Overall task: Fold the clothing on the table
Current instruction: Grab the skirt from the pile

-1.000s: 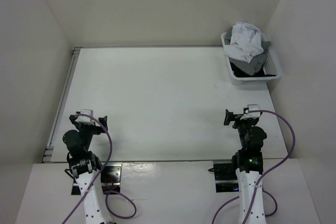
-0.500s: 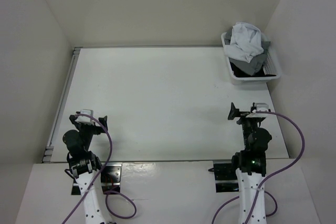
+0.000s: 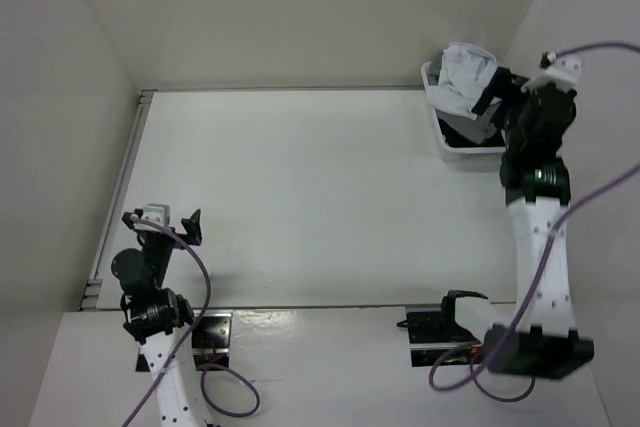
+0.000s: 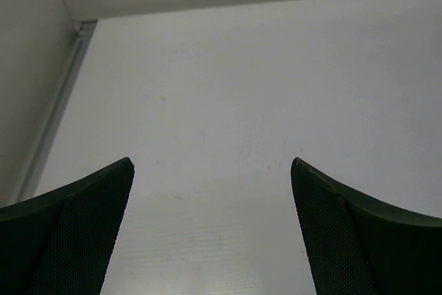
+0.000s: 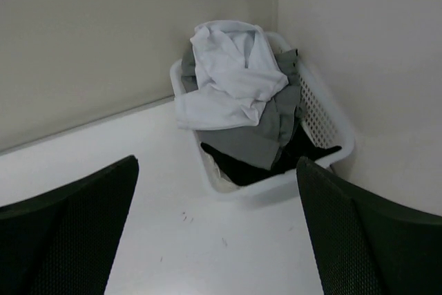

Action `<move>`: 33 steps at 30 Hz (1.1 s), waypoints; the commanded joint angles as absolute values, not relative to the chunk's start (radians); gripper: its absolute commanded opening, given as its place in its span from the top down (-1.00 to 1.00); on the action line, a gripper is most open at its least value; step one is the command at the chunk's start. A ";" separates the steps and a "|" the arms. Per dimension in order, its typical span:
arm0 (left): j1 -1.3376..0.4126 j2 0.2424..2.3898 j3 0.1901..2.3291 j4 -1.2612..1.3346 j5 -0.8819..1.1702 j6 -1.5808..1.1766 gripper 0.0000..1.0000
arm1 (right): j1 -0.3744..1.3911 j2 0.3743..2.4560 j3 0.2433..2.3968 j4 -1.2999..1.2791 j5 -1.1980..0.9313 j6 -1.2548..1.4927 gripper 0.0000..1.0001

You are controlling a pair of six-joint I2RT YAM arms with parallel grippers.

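You are viewing the clothing (image 5: 231,77) lying heaped on top in the basket (image 5: 331,150), the right gripper (image 5: 215,164) hovering spread wide near that basket, and the left gripper (image 4: 210,164) standing spread wide well apart from it.

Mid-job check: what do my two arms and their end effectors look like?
The left arm and right arm have white links, black joints and a purple cable each. The left end effector and right end effector each have two black, mesh-textured fingers and a white block.
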State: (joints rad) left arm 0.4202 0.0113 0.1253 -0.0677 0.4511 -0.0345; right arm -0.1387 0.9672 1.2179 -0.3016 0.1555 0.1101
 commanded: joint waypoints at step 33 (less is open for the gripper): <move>0.265 1.545 1.487 -0.704 -0.118 0.179 -1.00 | -0.241 2.392 2.546 -0.788 -0.020 -0.153 -0.98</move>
State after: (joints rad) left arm 0.2741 1.5913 1.5192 -0.7128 -0.0422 0.1032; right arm -0.2405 2.3260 2.3974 -0.7643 0.0257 -0.1646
